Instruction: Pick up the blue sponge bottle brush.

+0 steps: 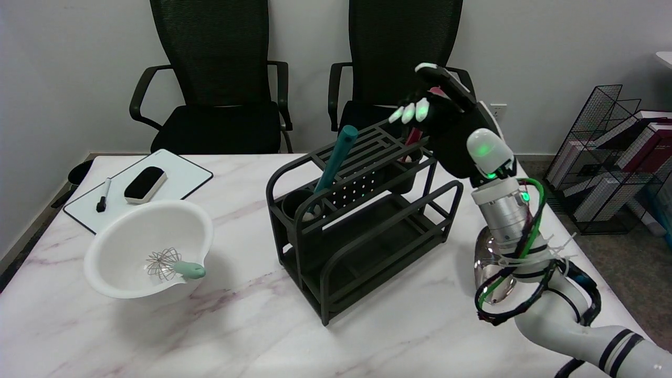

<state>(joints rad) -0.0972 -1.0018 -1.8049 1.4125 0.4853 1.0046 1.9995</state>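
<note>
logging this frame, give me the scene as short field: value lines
target: brush, teal handle up, leaning in the rack's left cup
rack: dark two-tier rack at table centre
right hand: hand above the rack's right end, fingers apart, holding nothing
red item: in the right cup, partly hidden by the hand
bowl: white bowl at left with whisk inside
board: whiteboard with eraser and marker

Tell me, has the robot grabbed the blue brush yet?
Not yet. The robot hand hovers open above the black rack, holding nothing. The blue brush stands untouched in the rack's left cup. Reaching across, gripping its handle and lifting all remain.
</note>
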